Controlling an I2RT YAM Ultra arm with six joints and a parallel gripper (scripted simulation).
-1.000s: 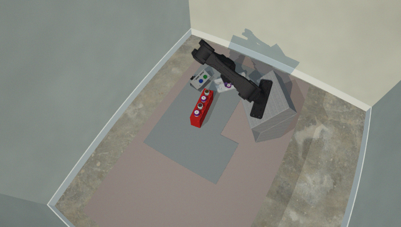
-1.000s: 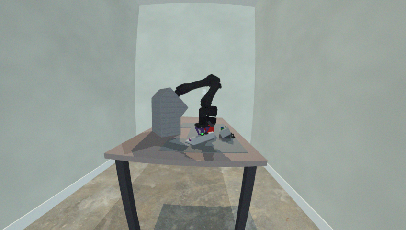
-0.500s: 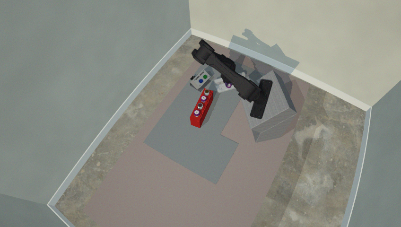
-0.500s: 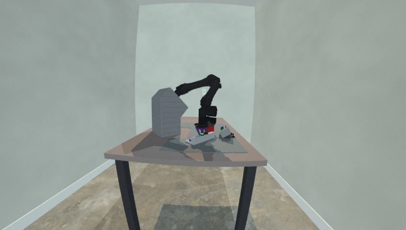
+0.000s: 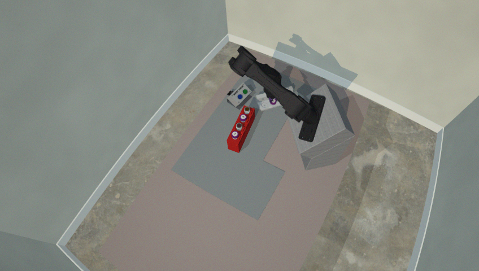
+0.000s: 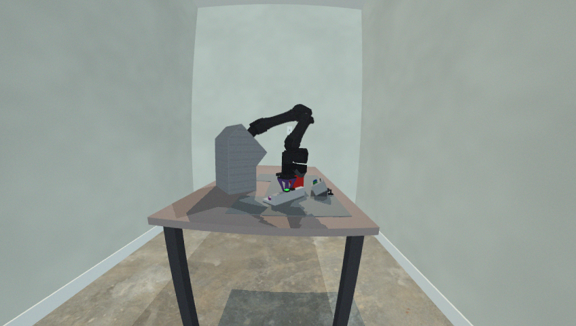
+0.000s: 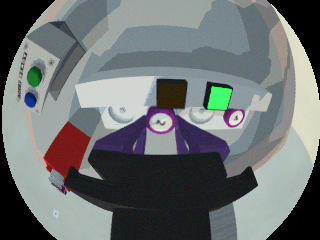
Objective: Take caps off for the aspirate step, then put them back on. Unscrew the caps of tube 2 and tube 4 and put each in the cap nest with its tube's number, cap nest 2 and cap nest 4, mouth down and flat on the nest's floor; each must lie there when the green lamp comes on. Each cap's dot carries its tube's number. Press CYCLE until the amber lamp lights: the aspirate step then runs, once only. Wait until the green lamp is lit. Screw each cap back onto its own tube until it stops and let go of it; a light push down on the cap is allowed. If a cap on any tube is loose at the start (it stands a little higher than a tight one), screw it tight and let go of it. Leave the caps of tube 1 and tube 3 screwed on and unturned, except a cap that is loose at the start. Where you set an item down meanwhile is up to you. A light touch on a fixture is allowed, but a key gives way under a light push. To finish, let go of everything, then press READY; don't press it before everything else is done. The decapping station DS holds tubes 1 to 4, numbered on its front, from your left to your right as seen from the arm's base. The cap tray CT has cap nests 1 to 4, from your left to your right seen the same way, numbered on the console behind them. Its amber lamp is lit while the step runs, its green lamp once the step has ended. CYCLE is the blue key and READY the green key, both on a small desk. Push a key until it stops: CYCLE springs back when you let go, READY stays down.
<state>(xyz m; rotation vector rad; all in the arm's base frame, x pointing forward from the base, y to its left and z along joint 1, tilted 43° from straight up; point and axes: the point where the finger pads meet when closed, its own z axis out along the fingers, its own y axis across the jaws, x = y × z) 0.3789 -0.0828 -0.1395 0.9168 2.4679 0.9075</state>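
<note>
My gripper (image 7: 160,119) hangs over the white cap tray (image 7: 176,103) with its purple fingers shut on the purple cap of tube 2 (image 7: 160,122), which sits low at cap nest 2. The cap of tube 4 (image 7: 235,118) lies in cap nest 4, at the tray's right end. The green lamp (image 7: 218,98) is lit and the amber lamp (image 7: 171,92) is dark. On the red decapping station (image 5: 240,129), tube 2 (image 5: 239,126) and tube 4 (image 5: 247,109) stand open, while tube 1 (image 5: 234,135) and tube 3 (image 5: 243,117) carry purple caps.
The key desk (image 7: 44,76), with the green READY key (image 7: 34,78) and the blue CYCLE key (image 7: 30,100), stands left of the tray. The grey block (image 5: 321,129) holding the arm's base is to the right. The arm hides most of the tray in the top view.
</note>
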